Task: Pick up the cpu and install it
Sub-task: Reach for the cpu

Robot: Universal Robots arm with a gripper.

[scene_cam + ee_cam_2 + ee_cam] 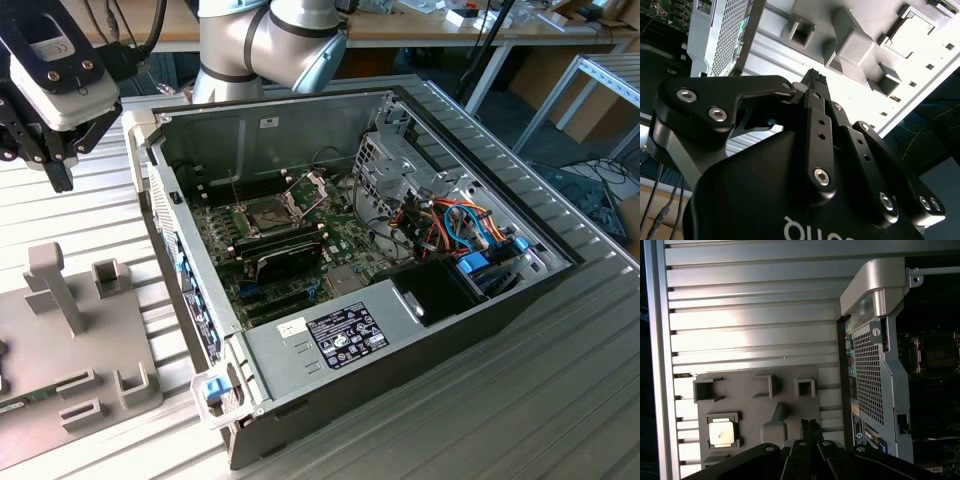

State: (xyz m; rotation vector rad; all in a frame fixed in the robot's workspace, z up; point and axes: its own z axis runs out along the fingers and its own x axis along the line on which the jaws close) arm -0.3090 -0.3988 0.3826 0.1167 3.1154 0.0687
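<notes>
1. The cpu (722,433) lies flat with its dull metal top up, seated in a shallow square pocket of the grey fixture plate (755,405). The plate rests on the slatted worktop (750,325) beside the open computer case (330,340).
2. The end effector (810,426) hangs above that plate, apart from the chip and touching nothing. In both wrist views its fingertips (812,76) meet, so it is closed and empty.
3. By its look the chip is light, thin and rigid, so weight should be no issue. The smooth metal lid is probably slippery, and the underside, which is hidden here, is likely delicate.
4. The best hold looks to be across two opposite edges of the square, with the fingers dropping into the gaps in the pocket's rim. Pressing on the top face would not lift it.
5. A tilted grip could let it twist or catch on the pocket walls, so a level, centred pinch seems wise.
6. In the exterior view, the socket (268,213) on the green motherboard (340,250) stands with its frame raised, well apart from the chip.
</notes>
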